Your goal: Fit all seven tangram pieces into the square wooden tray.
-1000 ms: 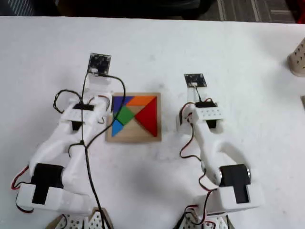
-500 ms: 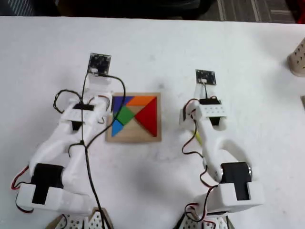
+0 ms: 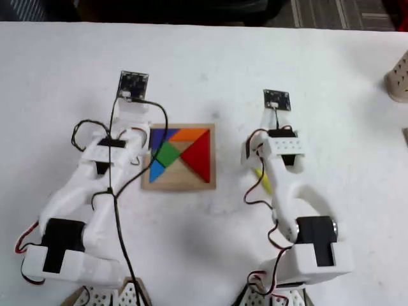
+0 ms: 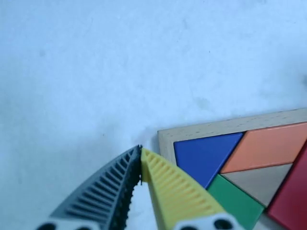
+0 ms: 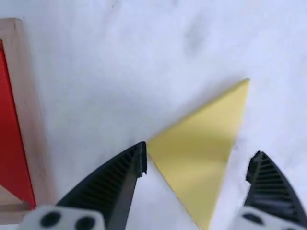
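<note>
**A:** We begin with the right gripper (image 5: 199, 163). How do its fingers stand?

**B:** We see them wide apart, low over the white table (image 5: 144, 43). The yellow triangle (image 5: 204, 143) lies flat on the table between them. One black tip is right at a corner of the triangle, and we cannot tell if it touches. The other tip is apart from the piece.

**A:** So nothing is gripped there. And the left gripper (image 4: 140, 160)?

**B:** Its grey finger and its yellow finger are pressed together at the tips, with nothing between them. The tips are over the table, just beside one outer corner of the tray (image 4: 165, 139).

**A:** What do we see inside the tray?

**B:** The blue piece (image 4: 204, 155) sits in that corner. The orange piece (image 4: 268, 146) is next to it along the same rim. The green piece (image 4: 237, 199) touches the blue one, and the red piece (image 4: 292, 191) is further in. Between orange, green and red there is a triangle in wood colour. We cannot tell if it is a piece or the bare floor.

**A:** And in the high view?

**B:** The tray lies between the two arms. A light blue piece (image 3: 155, 169) sits on the left arm's side, and the part along the rim nearest the arms' bases is bare wood. The yellow triangle is outside the tray, on the red piece's side, with a strip of table between it and the rim.
</note>
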You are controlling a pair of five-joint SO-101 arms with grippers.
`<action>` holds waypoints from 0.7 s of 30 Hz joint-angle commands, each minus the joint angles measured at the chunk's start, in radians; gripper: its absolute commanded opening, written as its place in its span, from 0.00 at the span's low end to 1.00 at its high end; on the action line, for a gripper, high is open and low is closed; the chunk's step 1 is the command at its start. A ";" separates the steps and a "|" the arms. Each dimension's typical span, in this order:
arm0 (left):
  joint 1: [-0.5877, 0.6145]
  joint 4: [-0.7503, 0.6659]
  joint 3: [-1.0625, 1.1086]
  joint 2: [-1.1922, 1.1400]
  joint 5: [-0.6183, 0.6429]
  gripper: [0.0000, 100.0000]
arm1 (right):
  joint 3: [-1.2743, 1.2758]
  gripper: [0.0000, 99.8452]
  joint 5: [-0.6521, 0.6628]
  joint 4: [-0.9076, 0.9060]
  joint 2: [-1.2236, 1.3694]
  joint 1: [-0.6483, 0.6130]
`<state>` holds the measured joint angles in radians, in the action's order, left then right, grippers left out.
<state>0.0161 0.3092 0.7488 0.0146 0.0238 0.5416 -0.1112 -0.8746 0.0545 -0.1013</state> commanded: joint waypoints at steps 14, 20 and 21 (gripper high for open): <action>0.008 -0.014 -0.041 0.002 -0.012 0.02 | -0.302 0.41 0.043 -0.228 0.274 0.054; 0.010 -0.014 -0.041 0.002 -0.012 0.02 | -0.316 0.41 0.166 -0.328 0.295 0.062; 0.010 -0.014 -0.041 0.002 -0.012 0.02 | -0.316 0.40 0.167 -0.334 0.295 0.065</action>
<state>0.0161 0.3092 0.7488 0.0146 0.0238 0.2271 0.0253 -1.1584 0.3475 -0.0629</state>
